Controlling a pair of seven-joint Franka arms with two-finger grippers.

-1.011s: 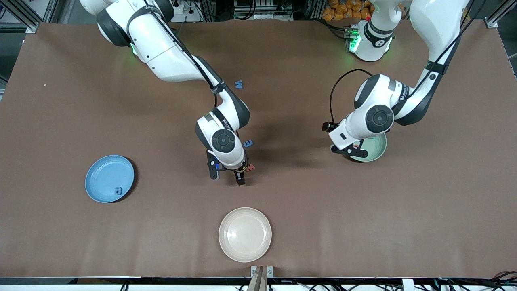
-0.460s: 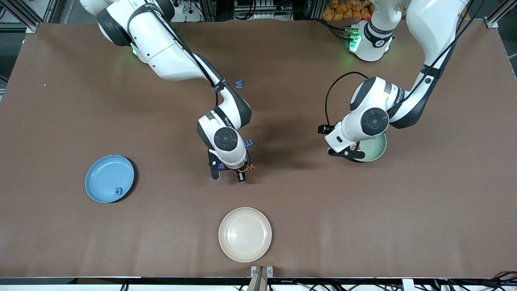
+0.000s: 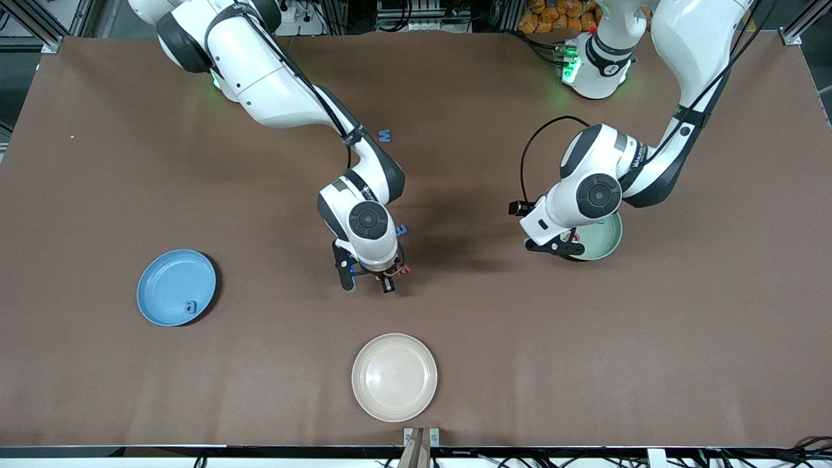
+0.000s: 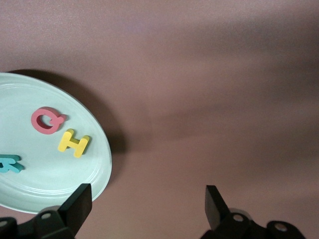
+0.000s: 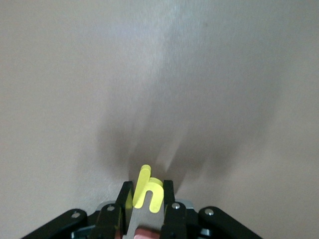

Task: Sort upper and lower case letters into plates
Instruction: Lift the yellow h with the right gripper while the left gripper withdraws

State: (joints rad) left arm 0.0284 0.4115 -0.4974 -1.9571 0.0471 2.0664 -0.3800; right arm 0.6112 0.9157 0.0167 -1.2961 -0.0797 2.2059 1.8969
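Note:
My right gripper (image 5: 147, 188) is shut on a yellow lowercase h (image 5: 144, 185), held low over the middle of the table (image 3: 388, 281). A red letter (image 3: 405, 268) and a blue E (image 3: 402, 230) lie right beside it. The blue plate (image 3: 166, 286), toward the right arm's end, holds a blue lowercase a (image 3: 190, 306). The mint green plate (image 3: 603, 240) holds a pink Q (image 4: 47, 120), a yellow H (image 4: 74, 143) and a teal letter (image 4: 9, 163). My left gripper (image 4: 147, 194) hangs open and empty over the plate's edge (image 3: 554, 249).
A cream-beige plate (image 3: 394, 377) sits empty near the table's front edge. A blue W (image 3: 385, 136) lies farther from the front camera than the right gripper. The brown table (image 3: 682, 338) spreads wide around the plates.
My right gripper has shut on the yellow h. The left arm has drifted slightly off the mint plate toward the table's middle, still open.

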